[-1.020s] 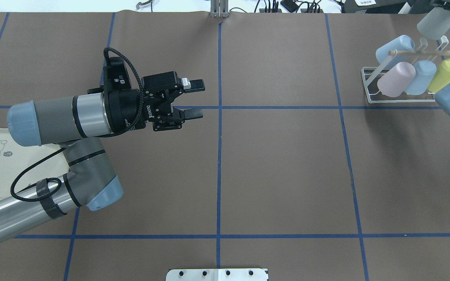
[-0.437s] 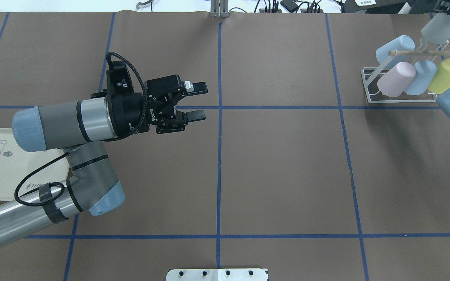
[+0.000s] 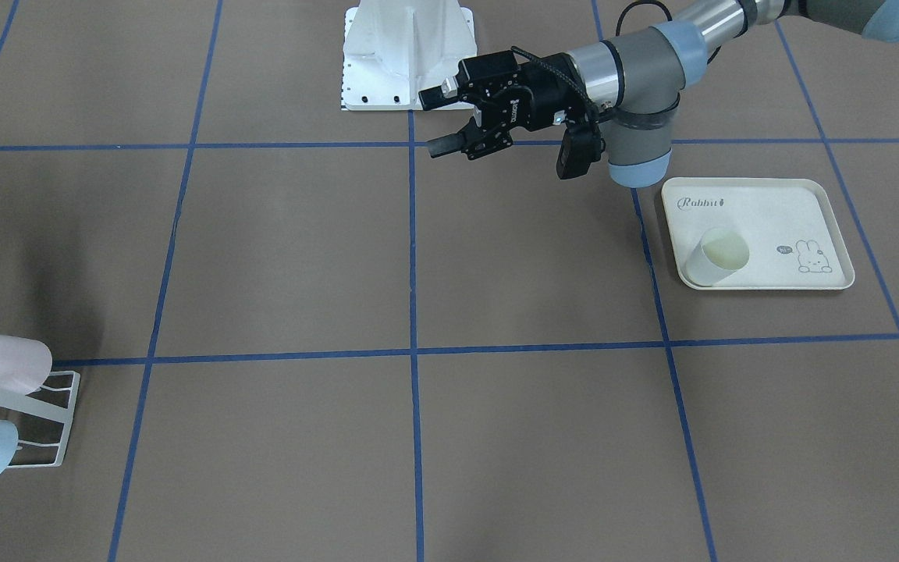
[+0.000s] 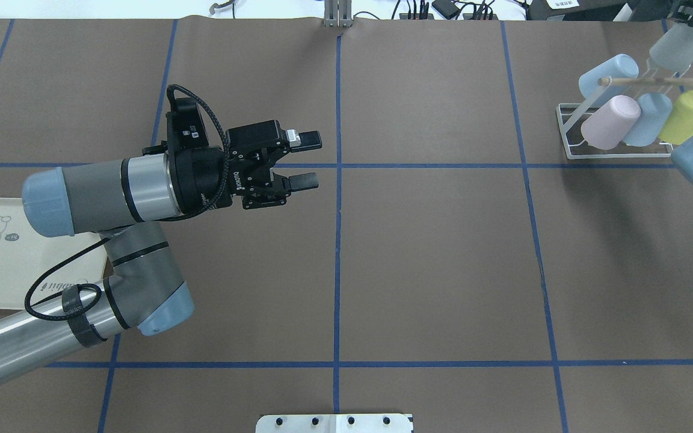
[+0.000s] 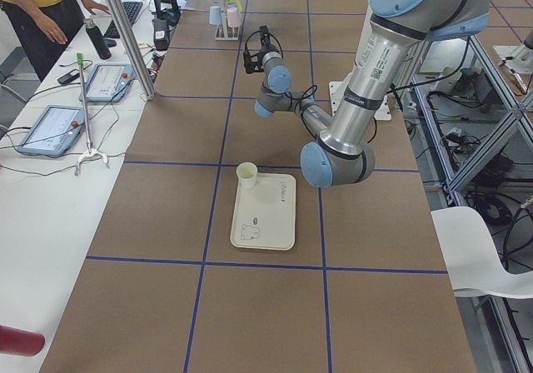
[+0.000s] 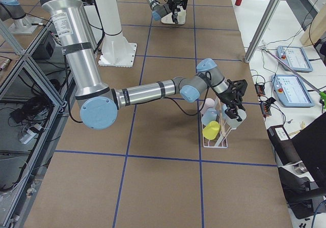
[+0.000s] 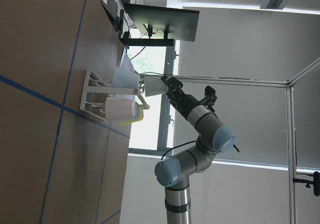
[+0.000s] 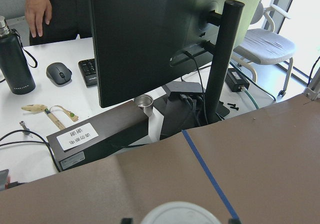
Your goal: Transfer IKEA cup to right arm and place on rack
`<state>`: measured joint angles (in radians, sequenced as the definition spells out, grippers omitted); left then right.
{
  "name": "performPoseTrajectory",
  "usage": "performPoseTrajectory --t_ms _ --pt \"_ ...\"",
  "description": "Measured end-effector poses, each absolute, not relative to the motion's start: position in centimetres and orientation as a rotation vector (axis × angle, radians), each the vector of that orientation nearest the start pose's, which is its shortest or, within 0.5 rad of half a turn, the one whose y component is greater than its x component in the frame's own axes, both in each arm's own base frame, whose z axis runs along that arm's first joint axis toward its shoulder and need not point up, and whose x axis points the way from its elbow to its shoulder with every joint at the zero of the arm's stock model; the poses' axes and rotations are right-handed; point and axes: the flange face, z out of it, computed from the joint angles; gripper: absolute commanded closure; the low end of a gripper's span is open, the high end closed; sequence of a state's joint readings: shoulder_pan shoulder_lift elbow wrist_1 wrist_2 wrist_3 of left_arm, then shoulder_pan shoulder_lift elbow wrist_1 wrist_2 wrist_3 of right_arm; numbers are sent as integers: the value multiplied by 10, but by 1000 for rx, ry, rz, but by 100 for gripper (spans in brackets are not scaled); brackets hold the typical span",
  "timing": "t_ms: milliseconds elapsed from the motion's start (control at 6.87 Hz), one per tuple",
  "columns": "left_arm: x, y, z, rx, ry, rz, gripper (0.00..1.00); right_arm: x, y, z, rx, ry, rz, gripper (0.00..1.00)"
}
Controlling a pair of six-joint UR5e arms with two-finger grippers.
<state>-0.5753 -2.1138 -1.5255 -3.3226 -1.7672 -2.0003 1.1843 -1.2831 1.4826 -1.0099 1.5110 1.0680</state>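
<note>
My right gripper is shut on a pale grey cup and holds it tilted above the far end of the white wire rack, just over its wooden rod. The cup's base shows at the bottom of the right wrist view. The rack holds two blue cups, a pink cup and a yellow cup. My left gripper is open and empty, held above the table just left of the centre line; it also shows in the front-facing view.
A cream rabbit tray lies at the robot's left with one pale cup standing on it; in the overhead view my left arm hides that cup. The robot's white base is at the table's near edge. Operators' desk and monitors lie beyond the far edge.
My left gripper has drifted slightly to the right and toward the robot, still open. My right gripper has shifted the grey cup a little toward the robot above the rack.
</note>
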Motion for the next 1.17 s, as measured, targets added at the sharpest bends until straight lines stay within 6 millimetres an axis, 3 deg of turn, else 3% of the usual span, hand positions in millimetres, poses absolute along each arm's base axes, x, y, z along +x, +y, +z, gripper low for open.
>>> performPoseTrajectory --t_ms 1165 --pt "427 -407 201 60 2258 -341 0 -129 -646 489 621 -490 656 100"
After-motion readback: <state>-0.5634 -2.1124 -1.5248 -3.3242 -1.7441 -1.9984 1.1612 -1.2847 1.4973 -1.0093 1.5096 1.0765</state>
